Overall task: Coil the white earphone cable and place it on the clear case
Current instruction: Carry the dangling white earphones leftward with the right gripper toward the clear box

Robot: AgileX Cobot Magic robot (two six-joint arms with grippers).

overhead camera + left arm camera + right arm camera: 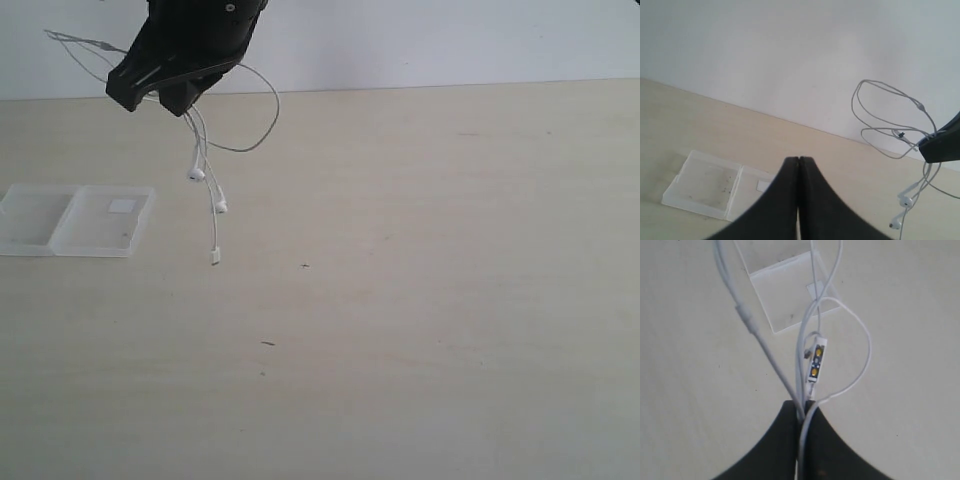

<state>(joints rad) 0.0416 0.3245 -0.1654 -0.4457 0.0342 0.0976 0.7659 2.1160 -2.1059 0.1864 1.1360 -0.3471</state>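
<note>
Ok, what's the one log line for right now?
right gripper: shut on white earphone cable, lifted | left gripper: shut, empty | clear case: empty

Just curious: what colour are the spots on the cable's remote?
Mostly yellow; remote shows best in right wrist view.

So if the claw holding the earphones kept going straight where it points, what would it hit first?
Probably the clear case, or the table just before it. The right gripper, shut on the white earphone cable, points down toward it; depth is hard to judge.
</note>
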